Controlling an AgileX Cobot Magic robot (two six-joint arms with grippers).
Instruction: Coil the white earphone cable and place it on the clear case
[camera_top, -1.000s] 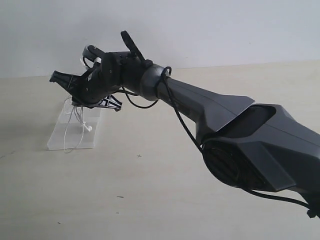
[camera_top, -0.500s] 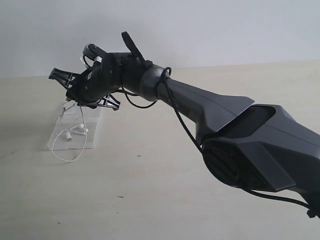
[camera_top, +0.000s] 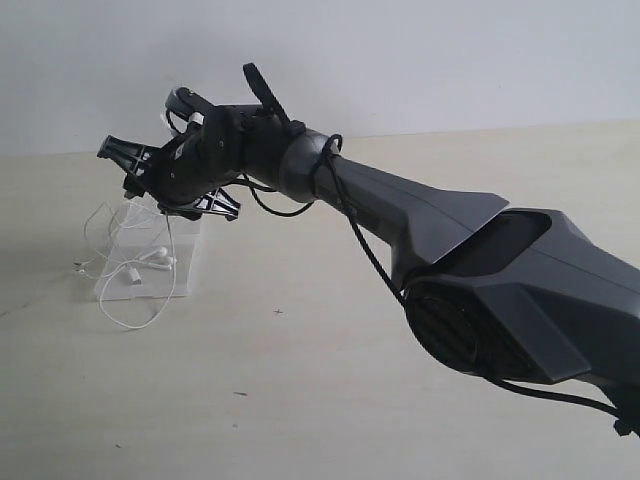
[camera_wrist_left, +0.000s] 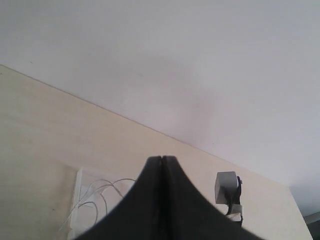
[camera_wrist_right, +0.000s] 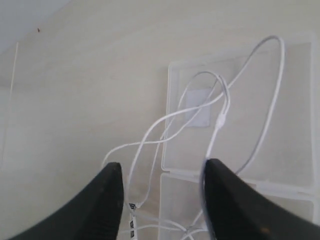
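release over clear case (camera_top: 188, 262), right gripper (camera_wrist_right: 162, 167) poised just above it, jaws spread wide, nothing pinched between them. white earphone cable (camera_top: 140, 318) in loose loops across the case, earbuds (camera_top: 158, 257) apparently resting on top, several strands spilling past its near and left edges in the exterior view onto bare table (camera_top: 300, 380). one strand close beside a finger (camera_wrist_right: 225, 200) in the right wrist view; touching or not, impossible to tell. left gripper (camera_wrist_left: 161, 165) pressed together, holding nothing, out of the exterior view, with the case ahead of it in its own camera.

judged step: letting go and clearing away. best done by keeping the jaws wide and rising straight up, away from the loops, with no sideways sweep liable to hook a strand and drag the bundle off the case. worth a slow start to the lift, eyes on the strand nearest the finger for any tug. coil slack rather than tidy, so probably a need to nudge the overhanging loops back onto the case before calling the job done.
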